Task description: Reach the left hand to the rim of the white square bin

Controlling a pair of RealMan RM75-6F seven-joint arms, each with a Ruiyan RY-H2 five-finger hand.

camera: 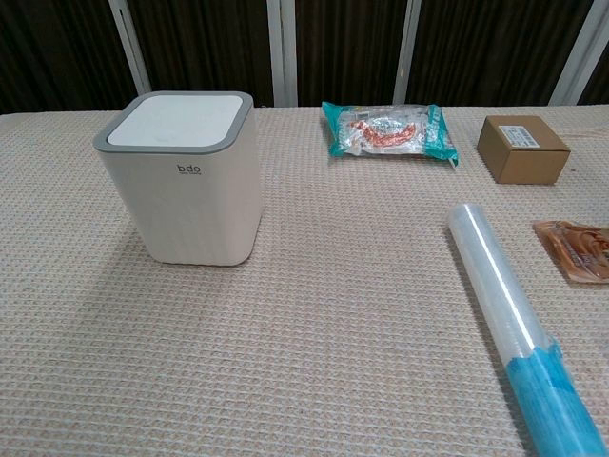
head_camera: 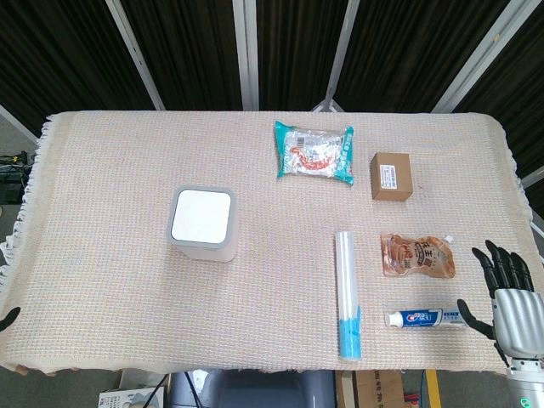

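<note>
The white square bin stands upright on the left half of the table; its grey rim frames a white lid, and the chest view shows its front marked "bdo". Of my left hand only a dark tip shows at the far left edge of the head view, well to the left of the bin and nearer the table's front. How its fingers stand is hidden. My right hand hangs at the table's front right corner with its fingers spread and nothing in them.
A woven cloth covers the table. On the right half lie a teal snack packet, a brown box, an orange pouch, a toothpaste tube and a clear roll with a blue end.
</note>
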